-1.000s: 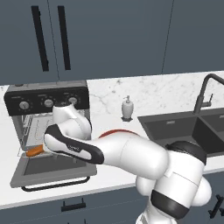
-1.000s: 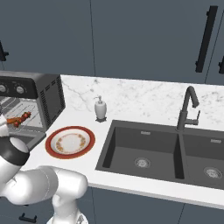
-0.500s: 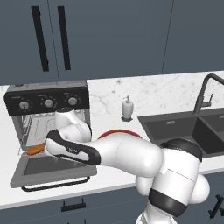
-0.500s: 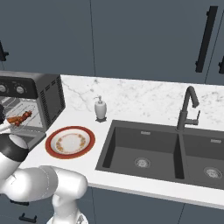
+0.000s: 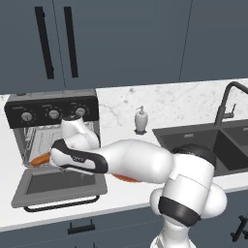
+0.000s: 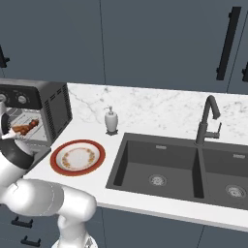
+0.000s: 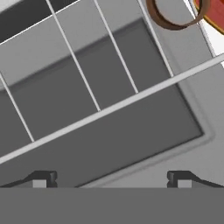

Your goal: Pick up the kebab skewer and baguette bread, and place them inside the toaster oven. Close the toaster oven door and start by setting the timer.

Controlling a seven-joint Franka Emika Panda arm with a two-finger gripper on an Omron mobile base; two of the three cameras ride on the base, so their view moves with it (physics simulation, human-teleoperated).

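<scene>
The toaster oven (image 5: 53,112) stands at the counter's left end with the toaster oven door (image 5: 58,183) dropped flat open. An orange end of the baguette bread (image 5: 41,158) pokes out at the oven mouth, left of my forearm, and the rest of the loaf is hidden behind the arm. The kebab skewer (image 6: 24,128) lies on the wire rack inside the toaster oven (image 6: 36,109). In the hand view my gripper (image 7: 109,179) is open over the rack bars (image 7: 105,109) and the door glass, with nothing between its fingertips (image 7: 40,179).
A red-rimmed plate (image 6: 77,157) sits on the counter right of the oven, and its edge (image 7: 214,11) shows in the hand view. A soap dispenser (image 5: 141,119) stands behind it. The sink (image 6: 189,169) with its black faucet (image 6: 207,121) lies to the right.
The arm has shifted only slightly at the oven mouth. The gripper stays open, and the bread and skewer have moved slightly further into the oven.
</scene>
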